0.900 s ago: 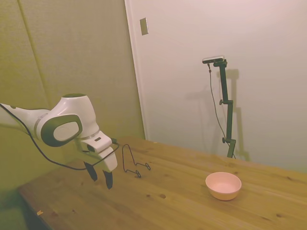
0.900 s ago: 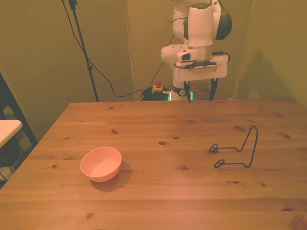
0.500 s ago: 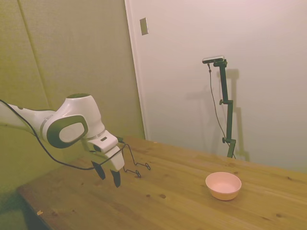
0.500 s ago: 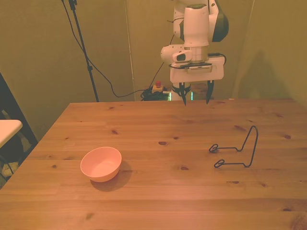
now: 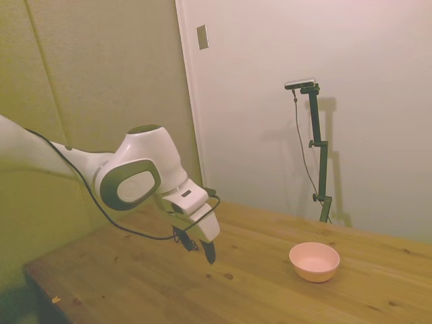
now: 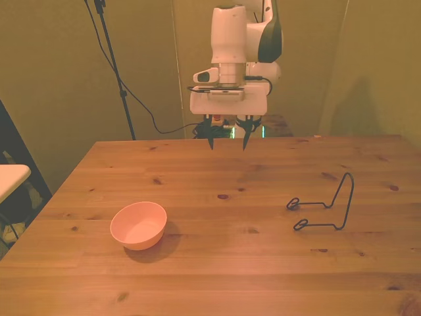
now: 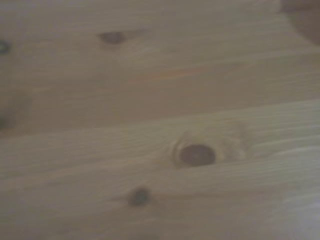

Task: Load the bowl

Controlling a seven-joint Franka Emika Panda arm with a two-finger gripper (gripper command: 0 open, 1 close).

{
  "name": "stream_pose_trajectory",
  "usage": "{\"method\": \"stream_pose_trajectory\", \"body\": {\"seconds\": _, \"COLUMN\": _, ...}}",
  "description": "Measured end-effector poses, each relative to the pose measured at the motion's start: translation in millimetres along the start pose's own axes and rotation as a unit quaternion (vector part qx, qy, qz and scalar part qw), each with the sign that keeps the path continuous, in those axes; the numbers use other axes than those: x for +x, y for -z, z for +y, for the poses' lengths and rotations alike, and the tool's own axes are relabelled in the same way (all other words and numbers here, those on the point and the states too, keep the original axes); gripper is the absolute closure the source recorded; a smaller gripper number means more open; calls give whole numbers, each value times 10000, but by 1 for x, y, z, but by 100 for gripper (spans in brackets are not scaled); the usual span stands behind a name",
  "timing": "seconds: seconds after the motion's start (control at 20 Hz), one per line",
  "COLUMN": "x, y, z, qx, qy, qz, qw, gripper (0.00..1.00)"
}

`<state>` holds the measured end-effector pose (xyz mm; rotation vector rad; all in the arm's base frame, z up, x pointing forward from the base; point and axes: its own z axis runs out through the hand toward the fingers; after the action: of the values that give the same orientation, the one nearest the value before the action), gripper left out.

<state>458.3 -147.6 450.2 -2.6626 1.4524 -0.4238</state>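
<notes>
Wood desk (image 7: 150,90): knotty grain, all views.
Bowl (image 6: 138,224): smooth, round, peach.
Wire stand (image 6: 325,205): front view only.
Fingers (image 6: 227,139): apart, empty.

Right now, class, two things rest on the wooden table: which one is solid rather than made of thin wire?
The pale pink bowl, toward the front view's left: round and solid-walled. The black wire stand is only a bent open frame.

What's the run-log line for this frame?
tool: open, empty, above table | bowl: empty, untouched, front view's left | wire stand: front view's right
</notes>
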Motion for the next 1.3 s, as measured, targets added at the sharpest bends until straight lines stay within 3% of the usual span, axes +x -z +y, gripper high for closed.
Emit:
{"method": "stream_pose_trajectory", "body": {"seconds": 0.45, "x": 64, "y": -10, "z": -13, "qx": 110, "qy": -167, "qz": 539, "qw": 9983, "gripper": 0}}
{"method": "stream_pose_trajectory", "body": {"seconds": 0.9, "x": 146, "y": -46, "z": -44, "qx": 173, "qy": -424, "qz": 880, "qw": 9951, "gripper": 0}}
{"method": "stream_pose_trajectory", "body": {"seconds": 1.3, "x": 181, "y": -91, "z": -59, "qx": -86, "qy": -447, "qz": 842, "qw": 9954, "gripper": 0}}
